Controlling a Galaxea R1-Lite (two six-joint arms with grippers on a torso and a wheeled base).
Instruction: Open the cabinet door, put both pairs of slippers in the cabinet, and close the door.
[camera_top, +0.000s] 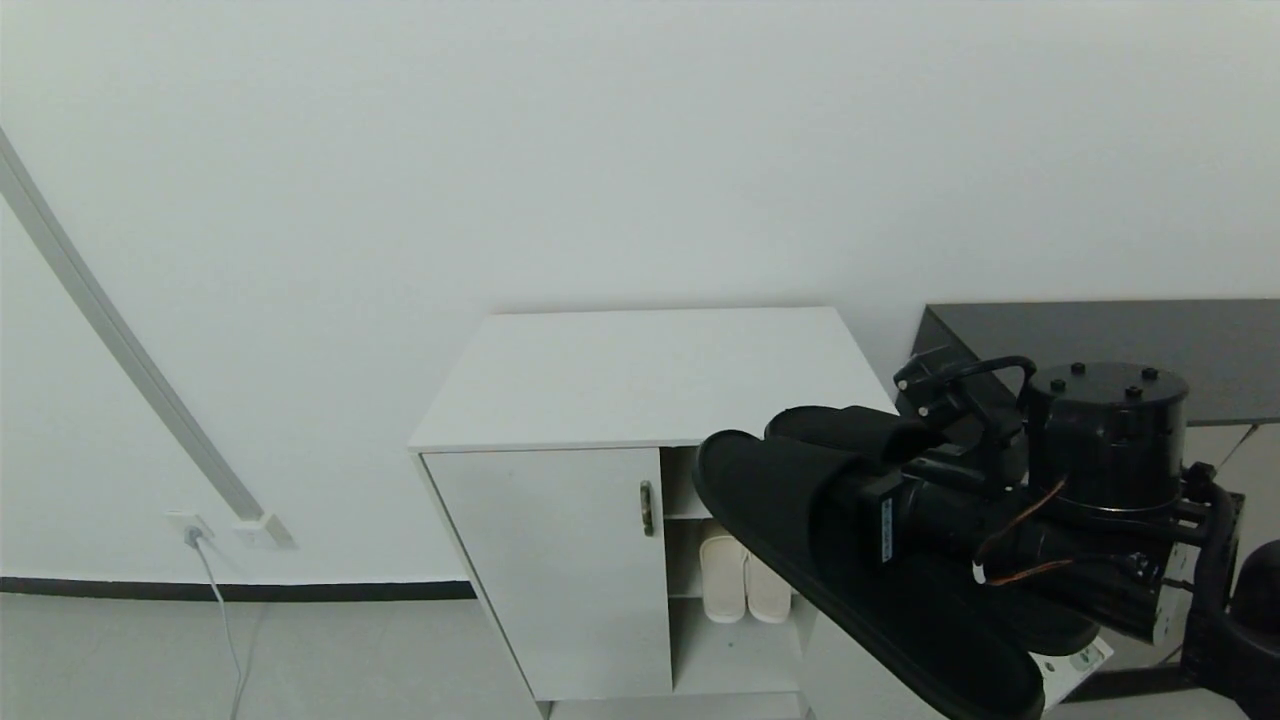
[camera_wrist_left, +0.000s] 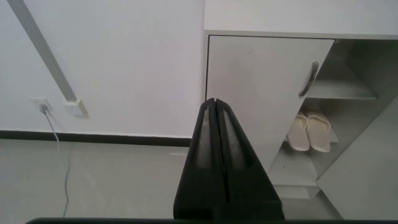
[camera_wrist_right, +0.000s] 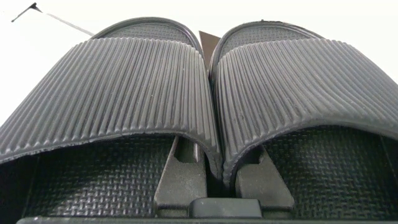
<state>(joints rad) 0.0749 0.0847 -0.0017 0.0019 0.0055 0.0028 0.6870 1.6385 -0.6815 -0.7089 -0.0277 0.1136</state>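
My right pincer (camera_wrist_right: 219, 171) is clamped on the black slippers (camera_top: 800, 510). One finger sits inside each slipper under its ribbed strap, and the two inner side walls are pressed together between them. I hold the pair side by side in the air, in front of the open right half of the cabinet (camera_top: 640, 375) and near its front right corner. The toes point toward the cabinet.

My left pincer (camera_wrist_left: 214, 109) has its fingers pressed flat together with nothing between them. It hangs in front of the cabinet, facing the left door (camera_top: 550, 560).

That left door is shut, and its small metal handle (camera_top: 646, 508) is at the inner edge. The right half stands open and shows its shelves. The white slippers (camera_top: 745, 590) lie on the middle shelf, side by side and touching, toward the shelf's left edge beside the central partition. The open right door (camera_wrist_left: 364, 180) stands swung out on the far side of that compartment.

A dark desk (camera_top: 1100, 340) stands just to the right of the cabinet, against the wall. On the wall to the left, low down, a wall socket (camera_top: 188, 524) has a grey cable (camera_top: 225, 620) trailing down to the floor.
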